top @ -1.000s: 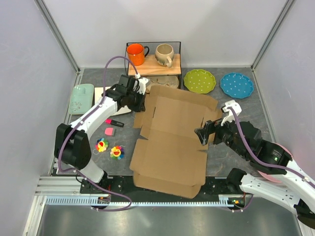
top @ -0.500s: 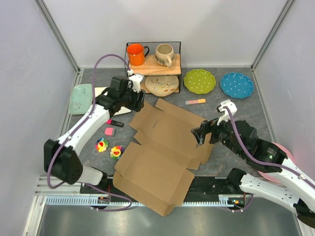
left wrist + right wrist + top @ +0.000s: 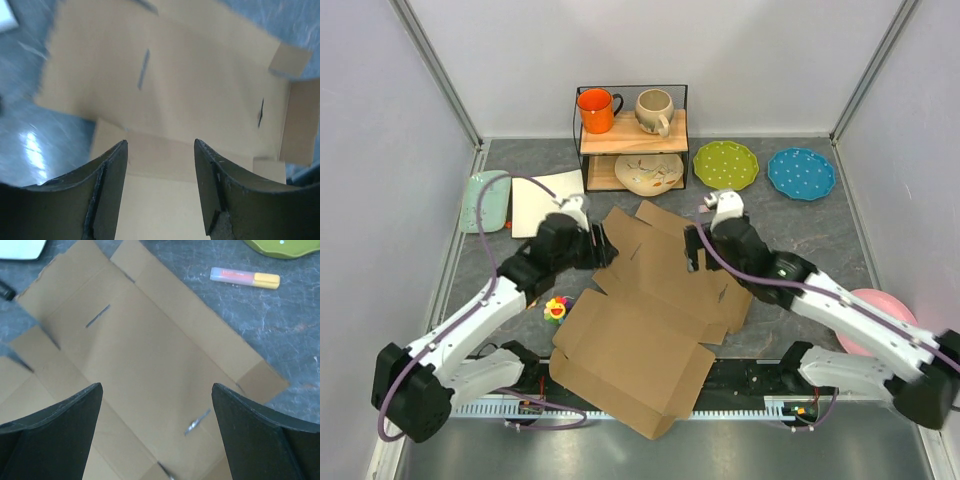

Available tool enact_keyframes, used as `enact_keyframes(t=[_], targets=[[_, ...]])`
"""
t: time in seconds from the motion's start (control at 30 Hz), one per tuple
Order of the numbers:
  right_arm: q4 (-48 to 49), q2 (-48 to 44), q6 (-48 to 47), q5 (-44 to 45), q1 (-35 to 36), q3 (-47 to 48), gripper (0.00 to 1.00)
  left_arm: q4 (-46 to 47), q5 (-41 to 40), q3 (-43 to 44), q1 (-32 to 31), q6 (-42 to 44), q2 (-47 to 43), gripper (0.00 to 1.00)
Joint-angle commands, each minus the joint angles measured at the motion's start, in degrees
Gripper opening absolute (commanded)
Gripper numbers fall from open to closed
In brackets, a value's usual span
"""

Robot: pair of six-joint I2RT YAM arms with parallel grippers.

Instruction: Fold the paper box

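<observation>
Seemingly, paper box [image 3: 150, 335] beneath right gripper [image 3: 156, 390].

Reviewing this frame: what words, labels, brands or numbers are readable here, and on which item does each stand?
Nothing here can be read.
On the pink and yellow stick: faint red print, too blurred to read.
On the paper box: plain brown, no print visible.
</observation>
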Motion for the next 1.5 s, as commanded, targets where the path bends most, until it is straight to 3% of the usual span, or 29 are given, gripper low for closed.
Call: enact_keyframes(t=[0.0, 0.07, 0.2, 0.4, 0.57, 0.77, 1.17, 1.47], targets=[[9.68, 12.29, -2.01, -10.38, -7.16, 7.09, 0.98, 5.43, -3.26, -5.26, -9.27, -11.83, 1.22, 0.61], [13.20, 17.37, -1.92, -14.89, -10.75, 7.89, 0.98, 5.96, -5.02, -6.67, -12.54, -14.02, 3.05, 0.61], [21.54, 26.53, -4.37, -15.18, -13.85, 9.20, 0.98, 8.68, -10.12, -10.09, -19.31, -18.60, 5.35, 0.59], [24.56, 36.29, -8.50, -16.75, -17.28, 13.85, 0.98, 22.21, -10.49, -14.94, -19.68, -20.11, 7.54, 0.57], [21.84, 44.36, -15.80, -16.75, -19.29, 19.66, 0.98, 22.05, -11.89, -9.50, -19.50, -16.24, 16.94, 0.57], [22.18, 49.56, -19.14, -22.99, -22.37, 20.72, 0.98, 25.56, -10.57, -12.20, -19.50, -21.93, 26.60, 0.55], [25.26, 55.72, -17.74, -33.10, -26.86, 20.98, 0.98, 23.72, -11.36, -12.65, -19.24, -25.29, 32.60, 0.54], [27.98, 53.53, -15.01, -35.04, -26.77, 17.30, 0.75, 23.54, -10.22, -12.39, -18.36, -25.20, 33.39, 0.54]])
